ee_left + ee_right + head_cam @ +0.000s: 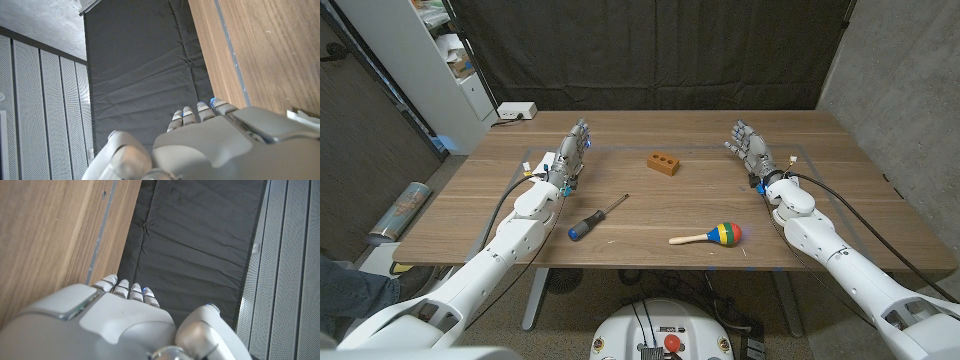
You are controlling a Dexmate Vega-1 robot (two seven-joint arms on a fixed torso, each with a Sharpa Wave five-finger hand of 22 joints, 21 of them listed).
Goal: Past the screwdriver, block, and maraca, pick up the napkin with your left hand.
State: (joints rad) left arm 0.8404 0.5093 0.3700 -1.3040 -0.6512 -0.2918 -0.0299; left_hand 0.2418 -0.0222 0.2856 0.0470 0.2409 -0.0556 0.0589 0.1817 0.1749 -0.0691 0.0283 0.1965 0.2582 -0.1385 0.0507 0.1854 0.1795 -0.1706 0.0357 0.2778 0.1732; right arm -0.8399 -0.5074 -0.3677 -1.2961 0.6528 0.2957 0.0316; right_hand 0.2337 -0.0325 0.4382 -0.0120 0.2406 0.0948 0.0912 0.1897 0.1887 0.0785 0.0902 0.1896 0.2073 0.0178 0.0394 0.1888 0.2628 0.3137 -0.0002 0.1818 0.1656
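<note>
Wooden table (620,260) carries three things in its near half and middle: the screwdriver (597,216) with a blue handle lies nearest the robot's left arm, the maraca (708,236) with coloured bands lies near the front on the right side, and the orange block (663,163) sits further back in the middle. Beyond the screwdriver, the left hand (572,153) stands over the table's left part with its fingers extended and pointing to the far edge; it holds nothing. A small white thing (542,160) lies just beside its wrist, at the outer side, and it may be the napkin, but I cannot tell this for sure. The right hand (748,146) stands the same way on the other side, fingers extended, also holding nothing. I judge that the task is only at its beginning and the reach is not yet made. The next move calls for the left hand to find the napkin, turn toward it, go down and close its fingers on the thin material.
</note>
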